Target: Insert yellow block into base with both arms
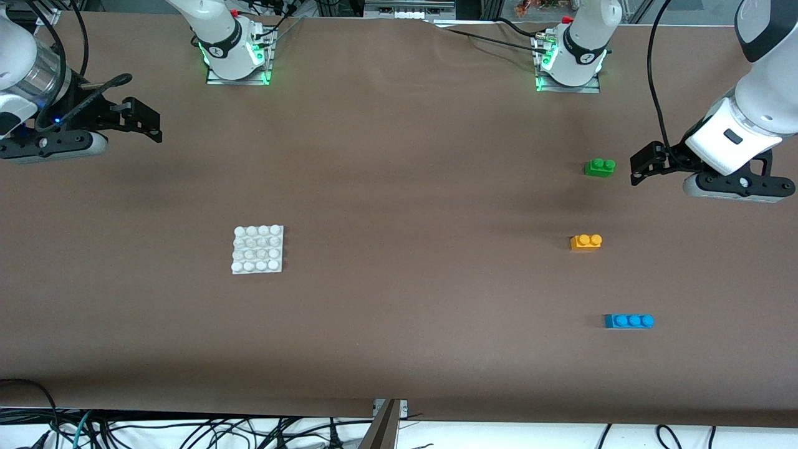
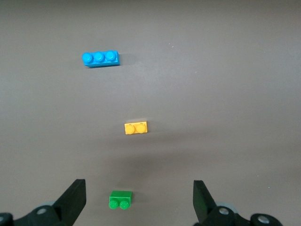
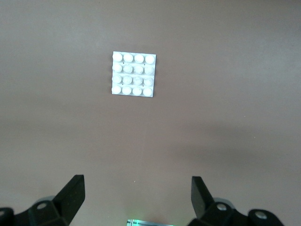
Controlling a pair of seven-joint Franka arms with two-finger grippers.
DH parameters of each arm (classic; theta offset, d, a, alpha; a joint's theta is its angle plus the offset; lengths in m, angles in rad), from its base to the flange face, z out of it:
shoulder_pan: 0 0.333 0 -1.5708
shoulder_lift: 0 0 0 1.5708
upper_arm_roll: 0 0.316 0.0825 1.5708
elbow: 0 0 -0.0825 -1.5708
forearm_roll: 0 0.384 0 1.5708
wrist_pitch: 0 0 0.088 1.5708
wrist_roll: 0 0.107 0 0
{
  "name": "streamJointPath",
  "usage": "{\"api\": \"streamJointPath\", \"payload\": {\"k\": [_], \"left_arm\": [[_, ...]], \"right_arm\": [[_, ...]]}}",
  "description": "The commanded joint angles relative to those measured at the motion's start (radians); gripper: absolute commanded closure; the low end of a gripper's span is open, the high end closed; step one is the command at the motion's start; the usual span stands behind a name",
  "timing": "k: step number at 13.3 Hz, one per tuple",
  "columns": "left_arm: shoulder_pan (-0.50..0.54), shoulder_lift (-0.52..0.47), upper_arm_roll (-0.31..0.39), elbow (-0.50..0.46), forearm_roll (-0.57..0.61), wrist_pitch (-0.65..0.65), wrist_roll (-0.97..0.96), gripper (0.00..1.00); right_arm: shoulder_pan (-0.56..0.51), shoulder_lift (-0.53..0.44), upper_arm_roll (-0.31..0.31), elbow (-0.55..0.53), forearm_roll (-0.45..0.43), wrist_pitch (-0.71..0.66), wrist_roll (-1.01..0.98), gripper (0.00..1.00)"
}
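The yellow block (image 1: pixel 586 242) lies on the brown table toward the left arm's end; it also shows in the left wrist view (image 2: pixel 136 127). The white base (image 1: pixel 258 249) lies flat toward the right arm's end and shows in the right wrist view (image 3: pixel 133 74). My left gripper (image 1: pixel 641 165) is open and empty, up in the air beside the green brick, with its open fingers showing in the left wrist view (image 2: pixel 138 200). My right gripper (image 1: pixel 149 121) is open and empty, up over bare table at the right arm's end; it also shows in its own wrist view (image 3: pixel 136 200).
A green two-stud brick (image 1: pixel 600 166) lies farther from the front camera than the yellow block, and a blue three-stud brick (image 1: pixel 628 320) lies nearer. Both show in the left wrist view, green (image 2: pixel 120 199) and blue (image 2: pixel 100 58). The arm bases (image 1: pixel 237 59) glow green.
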Motion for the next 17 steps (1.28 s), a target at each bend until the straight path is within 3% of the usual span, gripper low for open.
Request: {"api": "streamJointPath", "payload": {"k": [1, 17], "left_arm": [[0.034, -0.003, 0.000, 0.006, -0.013, -0.015, 0.029, 0.00], [0.031, 0.000, -0.013, 0.009, -0.013, -0.012, 0.015, 0.00]], "right_arm": [[0.006, 0.009, 0.000, 0.028, -0.005, -0.026, 0.008, 0.00], [0.006, 0.008, 0.000, 0.025, -0.007, -0.031, 0.014, 0.00]]}}
